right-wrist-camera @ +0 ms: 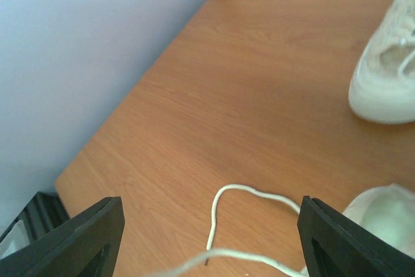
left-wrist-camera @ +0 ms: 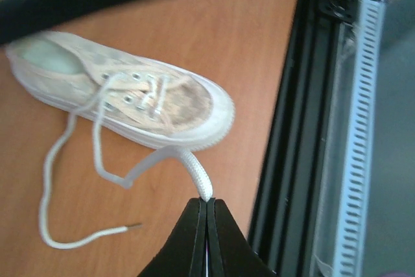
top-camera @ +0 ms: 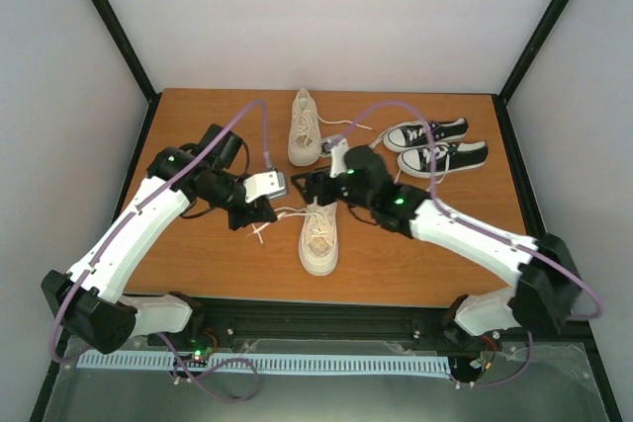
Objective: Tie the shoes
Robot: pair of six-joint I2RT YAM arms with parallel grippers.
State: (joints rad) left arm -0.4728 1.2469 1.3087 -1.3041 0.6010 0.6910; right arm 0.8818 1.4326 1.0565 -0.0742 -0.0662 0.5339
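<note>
Two cream shoes lie mid-table: the near shoe (top-camera: 318, 236) and the far shoe (top-camera: 304, 127). My left gripper (top-camera: 255, 214) is just left of the near shoe, shut on one of its white laces (left-wrist-camera: 196, 174), which hangs slack from the shoe (left-wrist-camera: 130, 95) to the fingertips (left-wrist-camera: 207, 200). The other lace end (left-wrist-camera: 71, 241) lies loose on the table. My right gripper (top-camera: 305, 183) hovers above the near shoe's heel, open and empty (right-wrist-camera: 211, 251), with a loose lace (right-wrist-camera: 224, 202) on the table between its fingers. The near shoe's heel (right-wrist-camera: 382, 215) and the far shoe (right-wrist-camera: 389, 76) show at the right.
A pair of small black sneakers (top-camera: 435, 147) with white toe caps stands at the back right. The black frame rail (left-wrist-camera: 292, 128) runs along the table's near edge, close to the near shoe's toe. White walls enclose the wooden table (top-camera: 198, 126).
</note>
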